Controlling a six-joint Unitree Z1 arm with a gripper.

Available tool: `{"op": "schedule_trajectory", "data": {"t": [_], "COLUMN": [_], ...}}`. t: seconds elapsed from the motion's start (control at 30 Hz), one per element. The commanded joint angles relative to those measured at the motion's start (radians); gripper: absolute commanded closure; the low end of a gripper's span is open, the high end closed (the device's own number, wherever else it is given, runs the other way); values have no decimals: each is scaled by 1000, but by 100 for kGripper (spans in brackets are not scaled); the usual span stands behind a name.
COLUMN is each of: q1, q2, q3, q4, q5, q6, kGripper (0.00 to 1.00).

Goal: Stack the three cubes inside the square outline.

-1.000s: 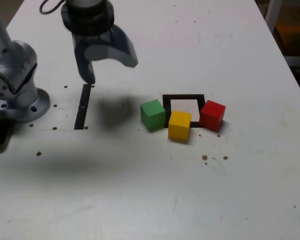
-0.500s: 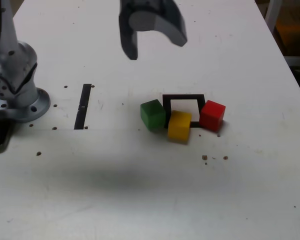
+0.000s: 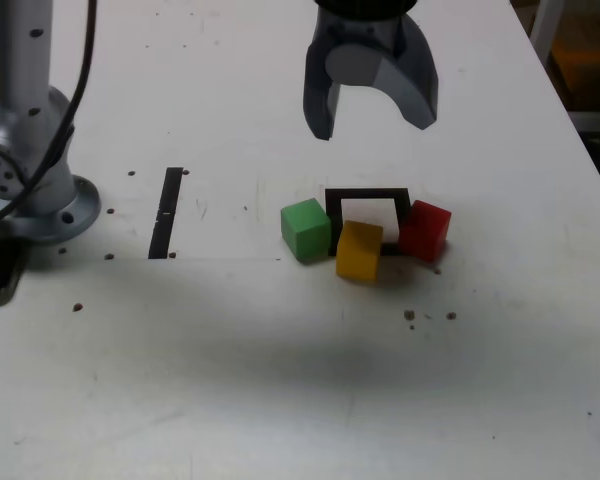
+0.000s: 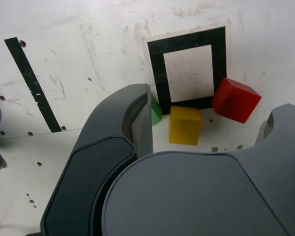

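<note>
Three cubes lie around the black square outline (image 3: 368, 196) on the white table. The green cube (image 3: 305, 229) is at its left in the exterior view, the yellow cube (image 3: 359, 250) at its near edge, the red cube (image 3: 425, 230) at its right corner. My gripper (image 3: 372, 122) hangs open and empty above the table, just beyond the outline. The wrist view shows the outline (image 4: 157, 69), the yellow cube (image 4: 185, 125), the red cube (image 4: 235, 99) and a sliver of green cube (image 4: 156, 111) behind one finger (image 4: 137, 123).
A straight black tape strip (image 3: 166, 211) lies at the exterior view's left, near the arm's grey base (image 3: 35, 195). Small dark specks dot the table (image 3: 280, 380). The table's right edge runs along the exterior view's right side.
My gripper has swept from above the tape strip rightward and away, to a spot above the far side of the outline. It stayed open. The cubes have not moved.
</note>
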Motion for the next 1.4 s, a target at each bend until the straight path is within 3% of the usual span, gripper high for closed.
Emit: {"op": "schedule_trajectory", "data": {"t": [0.0, 0.4, 1.37], "q1": [-1, -23, -28], "q2": [26, 135, 354], "q3": [-16, -90, -206], "q4": [-3, -9, -41], "q5": [-7, -7, -5], "q6": [31, 144, 203], "kGripper": [15, 15, 16]}}
